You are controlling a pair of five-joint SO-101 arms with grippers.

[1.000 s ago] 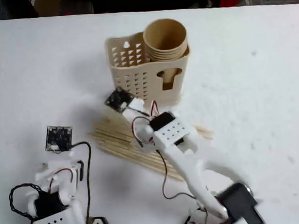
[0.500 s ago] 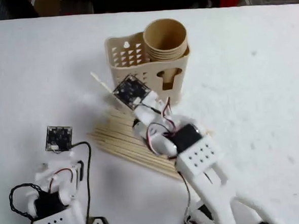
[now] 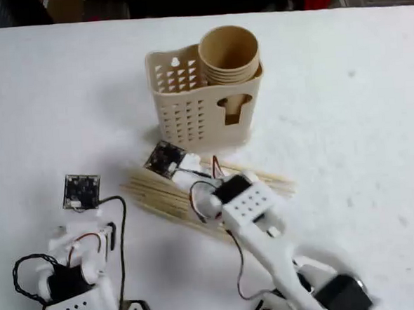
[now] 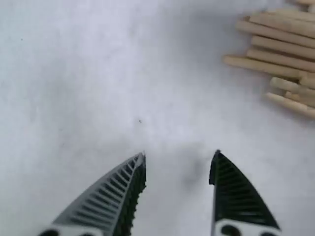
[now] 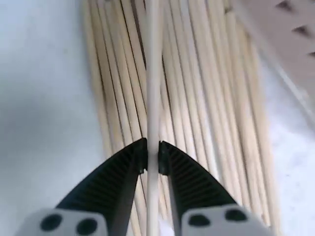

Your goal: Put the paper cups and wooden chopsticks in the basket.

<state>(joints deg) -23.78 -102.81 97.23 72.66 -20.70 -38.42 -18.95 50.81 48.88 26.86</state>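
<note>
The right arm point(image 3: 249, 205) stretches from the near edge of the bench point(image 3: 345, 118) toward the basket point(image 3: 183, 107), its wrist bent down over the pile of chopsticks point(image 3: 160, 193). Its jaws are clenched on one single chopstick point(image 5: 153, 73), pinched at the very tips. That stick runs in line with the others point(image 5: 206, 98) beneath it, and whether it is lifted clear of them or touching cannot be told. A corner of the basket wall point(image 5: 280, 29) shows just beyond the pile.

The left arm point(image 3: 77, 275) sits folded at the near left corner, well apart from the basket. Its jaws are released, spread wide over bare bench, gripping nothing. The blunt ends of some chopsticks point(image 4: 280, 49), about seven of them, lie off to one side of them.

There is one basket, cream-coloured, with rows of small holes and a keyhole-shaped cut-out in its front wall. It stands upright just behind the pile. One nested stack of paper cups point(image 3: 229, 52) stands in its right-hand end, rising above the rim. The stacked lips suggest perhaps four cups, though they sit too tight to count for certain. The chopsticks lie side by side in a loose slanted heap on the bench, too many and too overlapped to count.
</note>
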